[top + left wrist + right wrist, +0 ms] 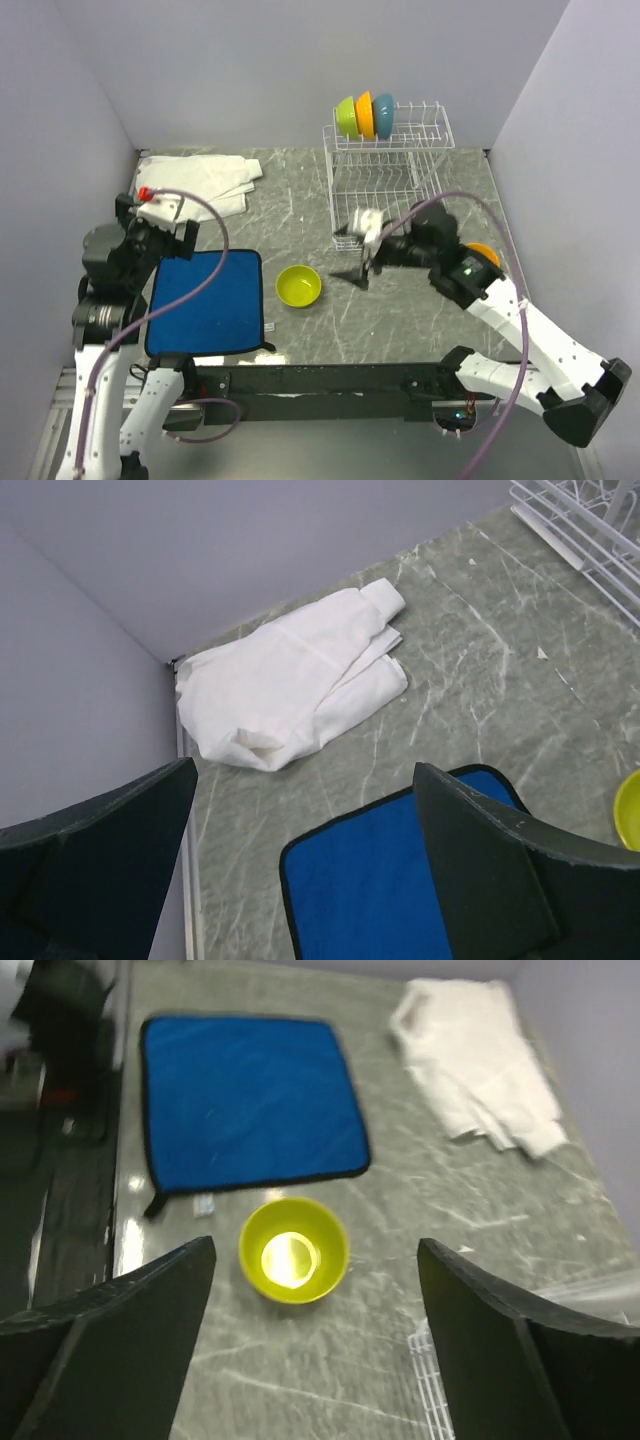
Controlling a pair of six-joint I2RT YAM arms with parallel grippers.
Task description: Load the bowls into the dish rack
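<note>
A small round glossy yellow plastic bowl (298,286) sits mouth-up, front-left of the white wire two-tier dish rack (432,137). On the rack's top shelf a green bowl (347,117), an orange bowl (365,115) and a blue bowl (384,114) stand on edge, side by side. The right gripper (315,1243) gapes wide at the rack's front. The left gripper (305,768), equally wide, is well left of the rack.

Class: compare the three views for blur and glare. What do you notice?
Right wrist view: blurred throughout, with a bright glare spot inside the yellow bowl. Left wrist view: the white cloth is sharp. Top view: crisp except for the blurred right gripper, with a glare patch at the table's front edge.
</note>
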